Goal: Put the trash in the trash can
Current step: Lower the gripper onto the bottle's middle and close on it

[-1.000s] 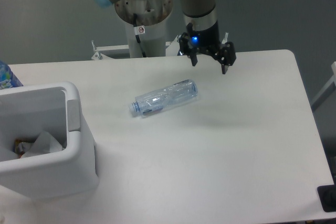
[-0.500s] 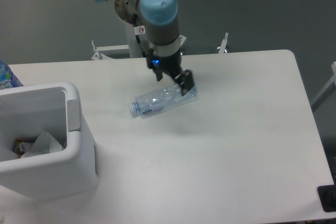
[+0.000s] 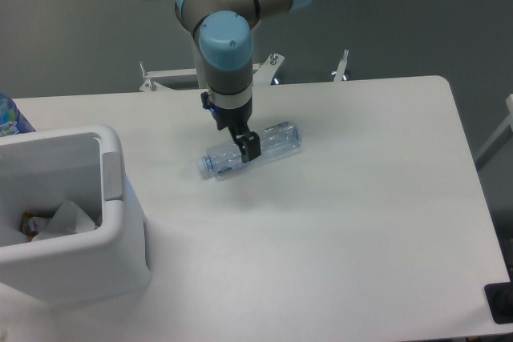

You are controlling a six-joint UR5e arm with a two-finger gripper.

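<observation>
The gripper (image 3: 245, 144) points down at the middle of the plastic bottle (image 3: 252, 150), its dark fingers (image 3: 251, 147) low over the clear body. One finger shows plainly in front of the bottle; the other is hidden behind the wrist, so whether the jaws are spread around the bottle or already pinching it cannot be told from this view. The bottle looks to be lying on the table (image 3: 361, 198), not lifted.

The bottle lies on its side, tilted, with its blue cap (image 3: 203, 166) toward the lower left and its base toward the upper right. Above the gripper the arm (image 3: 227, 46) rises in grey segments with pale blue joint caps, bending back toward its base at the far edge of the table.

Well apart to the left, at the near left corner of the table, stands the trash can (image 3: 120, 222), a white bin with thick walls, rounded corners and a pale grey tab (image 3: 112, 175) on the side facing the bottle. Inside it lies a crumpled white wrapper (image 3: 68, 218), with something darker just beside it against the left wall. A blue and white object (image 3: 11, 118) shows partly at the left edge of the view, behind the bin. A dark block (image 3: 501, 302) sits at the table's near right corner.
</observation>
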